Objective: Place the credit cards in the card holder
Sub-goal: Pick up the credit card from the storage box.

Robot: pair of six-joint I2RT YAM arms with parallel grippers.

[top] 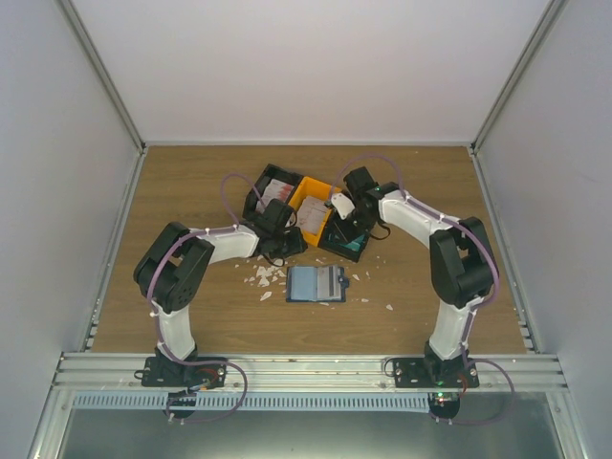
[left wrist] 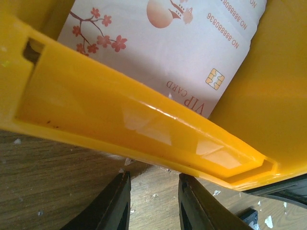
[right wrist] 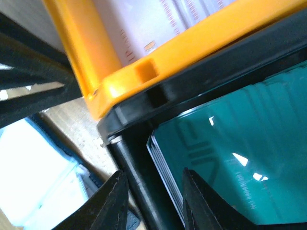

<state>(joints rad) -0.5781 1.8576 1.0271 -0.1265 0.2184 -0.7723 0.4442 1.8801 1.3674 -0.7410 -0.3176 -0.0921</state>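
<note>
Top view: the card holder [top: 316,284] lies open on the table [top: 191,182], near the bins, with white scraps [top: 258,277] just beside it; the left gripper [top: 279,241] sits at the near side of the orange bin [top: 311,182]; the right gripper [top: 352,228] is over the black bin [top: 337,244].

Left wrist view: the left gripper [left wrist: 153,203] stands narrowly apart with only bare wood between the jaws; the orange bin [left wrist: 144,129] crosses above; a white credit card [left wrist: 163,52] with pink blossom print lies inside it.

Right wrist view: the right gripper [right wrist: 153,201] stands partly apart over the black bin [right wrist: 192,91] wall and the edge of the teal credit cards [right wrist: 240,163]; contact with the stack cannot be told.
</note>
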